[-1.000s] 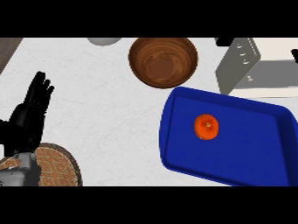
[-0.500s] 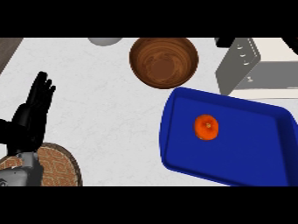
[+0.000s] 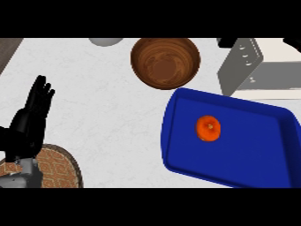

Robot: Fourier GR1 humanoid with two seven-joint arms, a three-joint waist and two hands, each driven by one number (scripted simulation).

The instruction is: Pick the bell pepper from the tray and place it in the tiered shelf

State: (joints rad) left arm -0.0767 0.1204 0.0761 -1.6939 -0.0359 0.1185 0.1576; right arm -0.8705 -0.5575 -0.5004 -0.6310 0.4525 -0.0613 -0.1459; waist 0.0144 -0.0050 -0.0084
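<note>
The left hand (image 3: 29, 121) rests open, fingers straight up, far left of the tray (image 3: 244, 165), holding nothing. The right hand is partly in view at the top right edge, closed around the red bell pepper. An orange fruit sits in the tray, left of its middle. The shelf (image 3: 257, 68) stands just beyond the tray's far edge, a bowl (image 3: 165, 62) to its left. A round pepper might roll when let go, and a carry could clip the shelf wall.

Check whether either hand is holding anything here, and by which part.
The right hand holds the red bell pepper in its fingers. The left hand is open at the view's left; an orange fruit lies untouched on the blue tray. The right hand is partly in view at the top right edge.
</note>
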